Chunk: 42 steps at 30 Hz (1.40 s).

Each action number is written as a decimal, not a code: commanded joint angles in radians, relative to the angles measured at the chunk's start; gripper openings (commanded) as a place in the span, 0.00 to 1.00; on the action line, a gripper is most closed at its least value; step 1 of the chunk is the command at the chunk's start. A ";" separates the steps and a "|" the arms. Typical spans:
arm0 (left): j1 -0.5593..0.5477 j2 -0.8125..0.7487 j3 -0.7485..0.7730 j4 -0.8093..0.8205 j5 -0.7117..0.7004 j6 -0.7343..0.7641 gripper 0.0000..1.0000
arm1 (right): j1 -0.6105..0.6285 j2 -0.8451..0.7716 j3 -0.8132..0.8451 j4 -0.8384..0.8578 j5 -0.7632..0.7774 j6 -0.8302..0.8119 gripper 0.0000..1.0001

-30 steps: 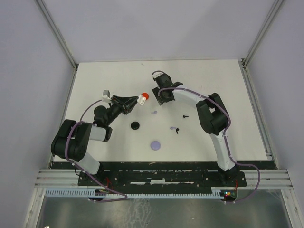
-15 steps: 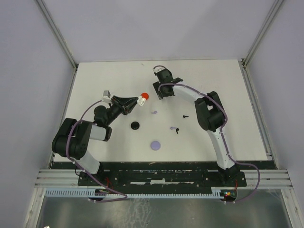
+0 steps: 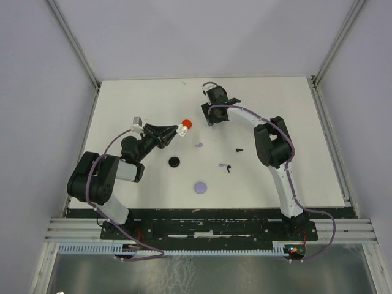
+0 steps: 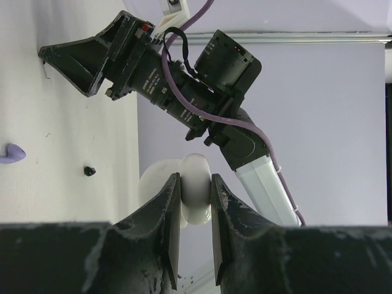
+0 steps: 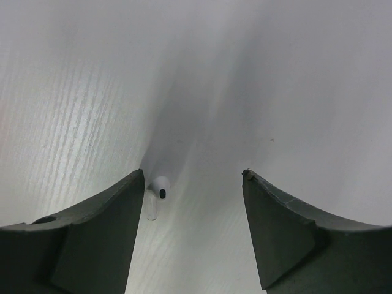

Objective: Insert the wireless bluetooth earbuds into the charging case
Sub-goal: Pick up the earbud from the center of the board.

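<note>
My left gripper (image 4: 196,184) is shut on the white charging case (image 4: 197,191), held above the table at mid-left (image 3: 182,130); its lid part bulges out to the left of the fingers. My right gripper (image 5: 193,177) points down at the table, open. A white earbud (image 5: 159,191) lies on the table just inside its left fingertip (image 5: 125,208), not touching the right one. In the top view the right gripper (image 3: 212,117) is at the far middle, and that white earbud is hidden under it.
A red disc (image 3: 187,123) lies beside the held case. On the table are a lavender earbud (image 3: 198,145), a black disc (image 3: 175,162), a lavender disc (image 3: 200,187), a black earbud (image 3: 237,149), and a lavender and a black bud together (image 3: 226,166).
The right arm has shifted toward the far side and slightly right, away from the red disc. Its jaws have narrowed a little. The left arm and the case have not moved.
</note>
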 commanded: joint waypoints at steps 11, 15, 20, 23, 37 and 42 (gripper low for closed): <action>0.005 0.001 0.015 0.054 0.007 -0.030 0.03 | 0.002 -0.009 0.050 -0.070 -0.088 -0.007 0.55; 0.005 -0.001 0.015 0.057 0.007 -0.031 0.03 | 0.001 0.002 0.067 -0.089 -0.093 -0.005 0.51; 0.004 0.001 0.013 0.057 0.007 -0.030 0.03 | 0.002 0.030 0.116 -0.132 -0.105 -0.006 0.50; 0.005 0.002 0.013 0.058 0.007 -0.031 0.03 | 0.001 0.048 0.150 -0.155 -0.108 -0.006 0.50; 0.004 0.004 0.023 0.054 0.008 -0.033 0.03 | 0.002 0.086 0.205 -0.195 -0.118 -0.002 0.42; 0.004 0.004 0.026 0.053 0.009 -0.032 0.03 | 0.002 0.091 0.214 -0.206 -0.120 -0.001 0.38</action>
